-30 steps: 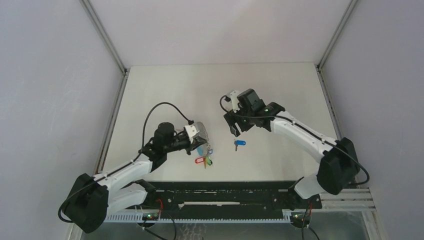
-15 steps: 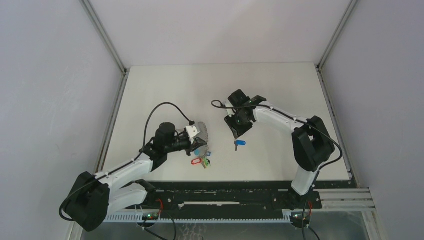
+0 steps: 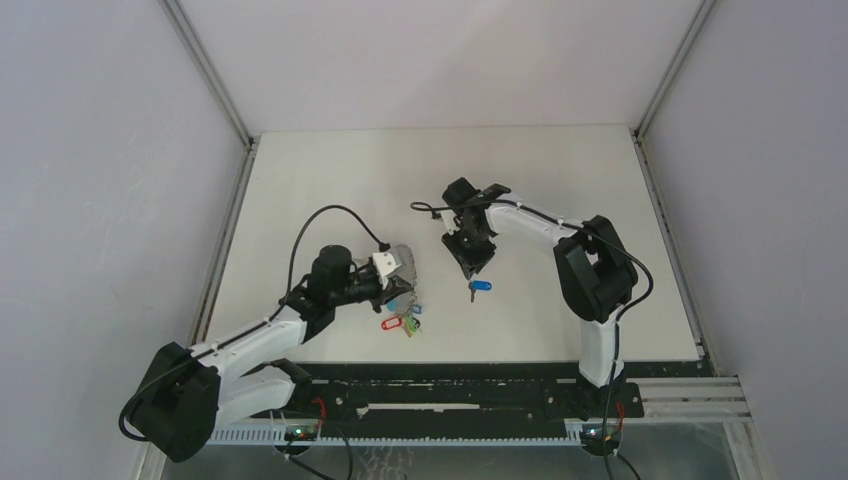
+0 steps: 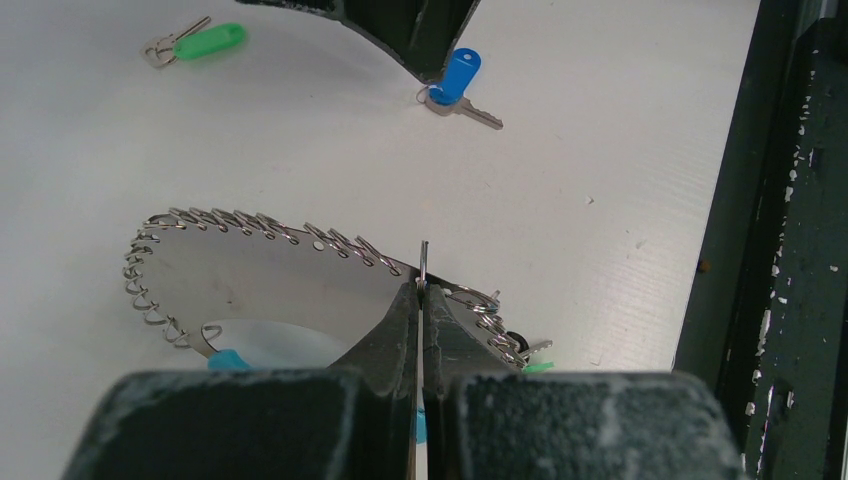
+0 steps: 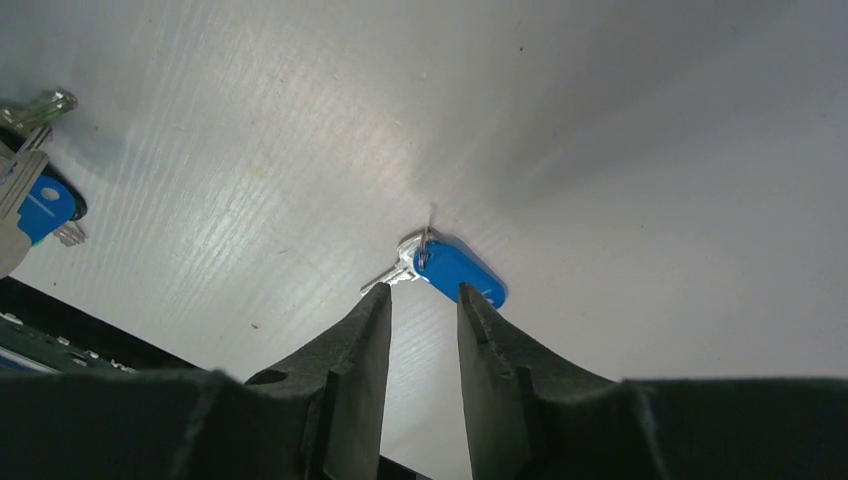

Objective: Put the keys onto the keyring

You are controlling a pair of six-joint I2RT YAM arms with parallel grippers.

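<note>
Right now I am working with both arms over a white worktop (image 3: 330,190). My left claw (image 4: 420,292) is clenching the thin wire of the keyring (image 4: 250,228), with both fingers pressed flat together on it. The ring is fanning out just ahead of the fingertips and to their left, and its red and green tags (image 3: 400,322) are trailing on the worktop below the claw. I judge that I am gripping the ring this way to steady it, so that a key can be brought to the wire.

My right claw (image 5: 421,325) is released, its two fingers parted by a narrow gap and grasping nothing. The blue key (image 5: 458,270) is lying flat just beyond its fingertips, slightly to the right of the gap, not between them. I am lining up on it, I think, to pick it up.

A green key (image 4: 203,42) is lying well ahead of my left claw, off to its left.

My left arm is stretching low and forward, with the wrist nearly level. My right arm is folding sharply, elbow raised, and the forearm is reaching inward with the claw tipping down at the worktop.
</note>
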